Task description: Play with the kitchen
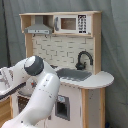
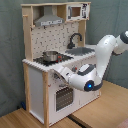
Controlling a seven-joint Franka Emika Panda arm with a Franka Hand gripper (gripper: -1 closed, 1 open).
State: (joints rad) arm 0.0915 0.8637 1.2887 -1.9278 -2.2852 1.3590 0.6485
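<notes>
The kitchen (image 2: 37,75) is a white and light-wood toy unit, seen in both exterior views. It has a grey hood (image 2: 49,21), a black faucet (image 2: 75,39), a sink (image 2: 82,50) and a steel pot (image 2: 50,56) on the stovetop. In the second exterior view my white arm (image 2: 102,55) reaches in from the right. Its gripper (image 2: 59,74) is against the kitchen's front panel, just below the stovetop edge and above the oven door (image 2: 62,97). In the first exterior view the kitchen (image 1: 92,80) stands behind my arm (image 1: 40,90), with the gripper visible at the far left.
A microwave (image 1: 70,23) sits in the top shelf beside the hood (image 1: 38,29). The kitchen stands on a wooden floor (image 2: 107,107) in front of a grey curtain (image 2: 10,55). The rounded counter end (image 1: 102,79) juts out at the first exterior view's right.
</notes>
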